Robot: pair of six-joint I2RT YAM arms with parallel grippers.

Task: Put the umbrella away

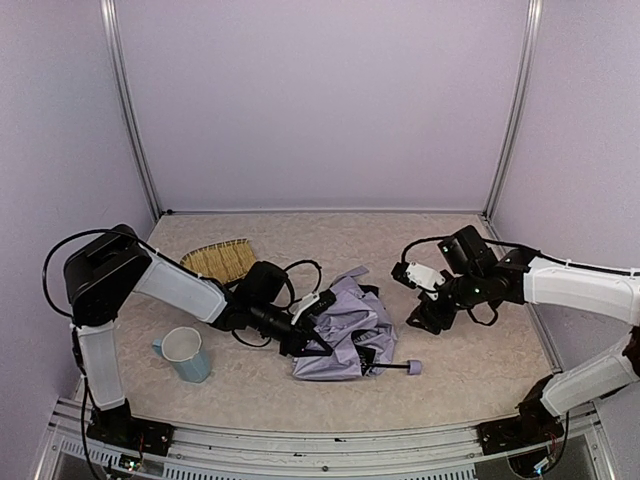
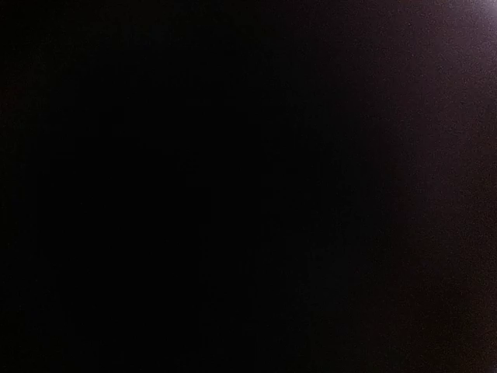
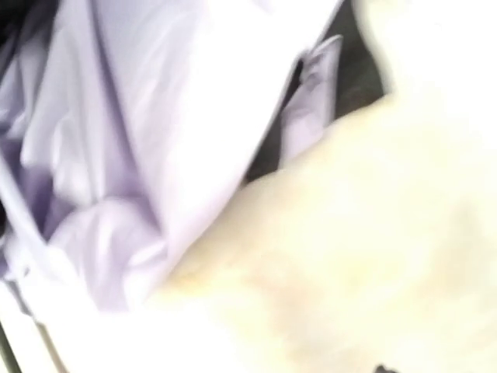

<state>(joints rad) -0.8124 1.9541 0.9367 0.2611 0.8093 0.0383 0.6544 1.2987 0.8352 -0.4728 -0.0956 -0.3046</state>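
Top cam sat high behind the left arm's base (image 1: 118, 425) and right arm's base (image 1: 515, 432). It faced forward and down, far enough off to take in the whole table (image 1: 460, 365) up to the back wall (image 1: 320, 100), with the umbrella (image 1: 345, 330) mid-frame. Left wrist cam read almost fully black, with a faint glow in the upper right corner, so its facing could not be told. Right wrist cam sat very close on lavender fabric, blurred, with washed-out tabletop beside it. Top and right wrist views shared the umbrella and tabletop.

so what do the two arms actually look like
Both match: the left arm and right arm have smooth white shells over the long links, bulky black joint housings, and loose black cables looping alongside. No markings are legible.
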